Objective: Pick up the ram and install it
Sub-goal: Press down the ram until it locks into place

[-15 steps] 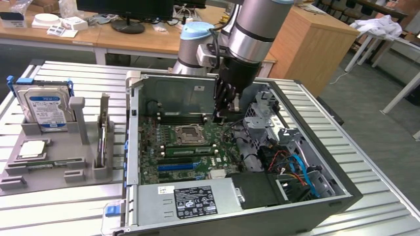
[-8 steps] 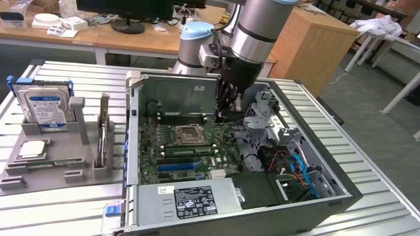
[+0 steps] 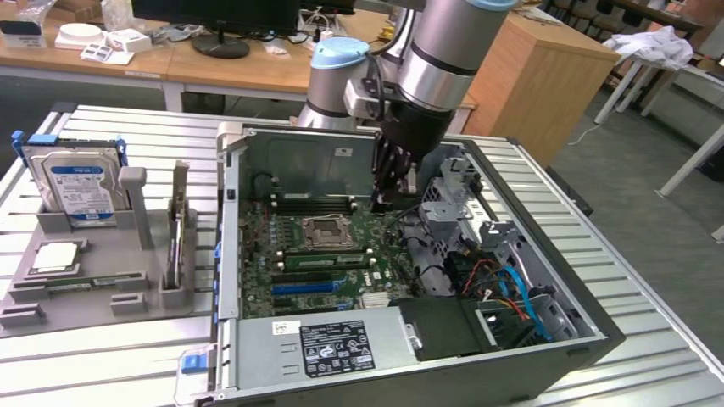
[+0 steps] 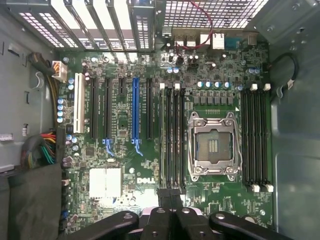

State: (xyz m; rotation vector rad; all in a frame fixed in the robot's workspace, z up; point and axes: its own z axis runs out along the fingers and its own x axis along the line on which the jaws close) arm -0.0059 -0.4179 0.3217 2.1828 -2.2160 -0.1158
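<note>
- Gripper (image 3: 388, 202) (image 4: 170, 194): inside the open computer case (image 3: 515, 373), above the motherboard (image 3: 258, 254) (image 4: 220, 201), near its edge next to the drive cage.
- Fingers (image 4: 165, 194): closed together, with nothing visible between them.
- Ram (image 3: 325, 259) (image 4: 162, 140): a green stick standing on edge in a memory slot on the motherboard. It is just beside the processor socket (image 3: 328, 231) (image 4: 212, 145), on the side toward the expansion slots, and well apart from the gripper in the exterior view.
- Case: stands on the slatted metal table (image 3: 125, 356), in the middle of the exterior view.
- Grey holder (image 3: 68, 298): on the table near the exterior view's left edge. It carries an upright hard drive (image 3: 80, 182) and an upright card (image 3: 179, 220).
- A thin greenish strip (image 3: 85, 281) lies along the holder's near edge. It looks like another ram stick.
</note>
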